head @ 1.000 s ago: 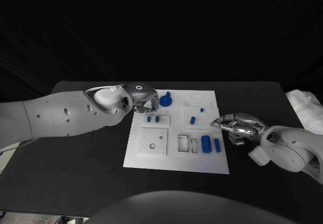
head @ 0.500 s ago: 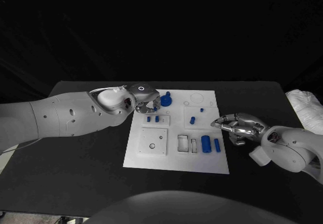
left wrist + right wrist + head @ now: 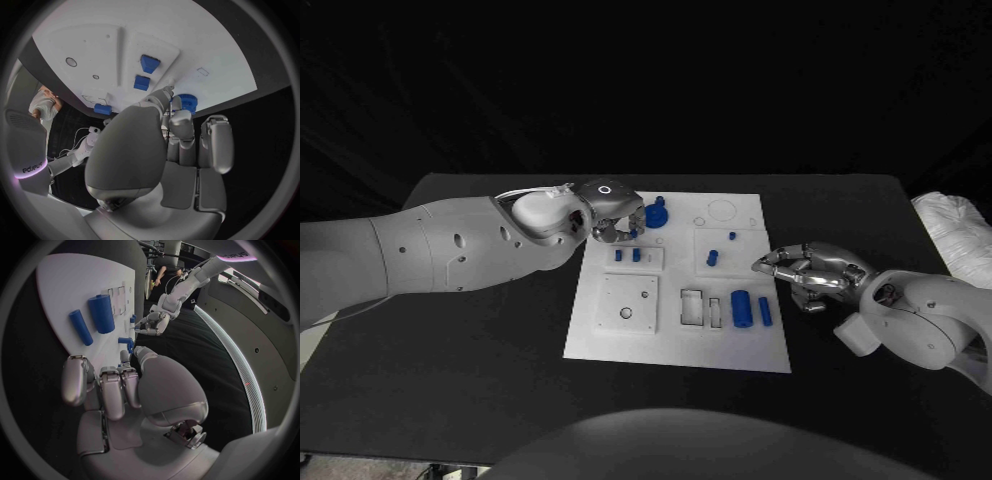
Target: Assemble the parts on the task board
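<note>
Parts lie on the board in the middle of the table: a round knob at its far left, two small blocks just nearer, two cylinders at the near right. The left hand hovers at the far left corner, fingertips around a small blue part just nearer than the knob, though a grip cannot be told. The right hand hovers off the right edge, fingers curled on nothing.
</note>
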